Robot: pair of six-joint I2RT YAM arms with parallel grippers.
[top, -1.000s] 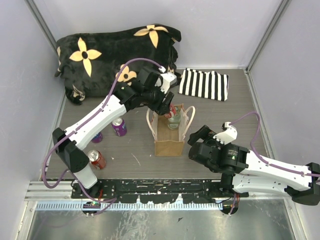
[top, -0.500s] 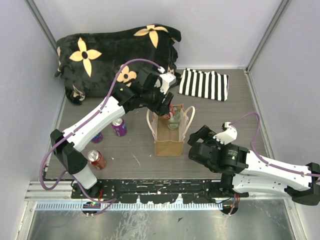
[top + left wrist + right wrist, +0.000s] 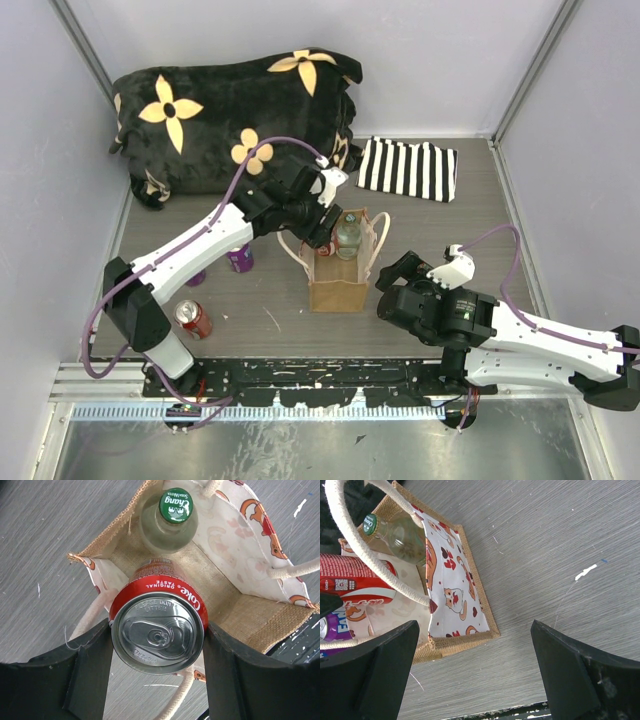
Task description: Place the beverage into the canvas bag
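Observation:
The canvas bag stands open at the table's middle, with cream handles and a reddish cat print on its pale side. A green-capped glass bottle stands inside it and also shows in the left wrist view. My left gripper is shut on a red Coke can, holding it upright in the left of the bag's opening. The can also shows in the right wrist view. My right gripper is open and empty, well above the table by the bag's right side.
A purple can and a red can stand left of the bag, and another purple can is half hidden under the left arm. A black-and-white striped cloth lies at back right. A black flowered blanket fills the back left.
My left gripper has moved nearer and lower with the Coke can, into the left of the bag's opening, uncovering the bottle. The right arm has not moved.

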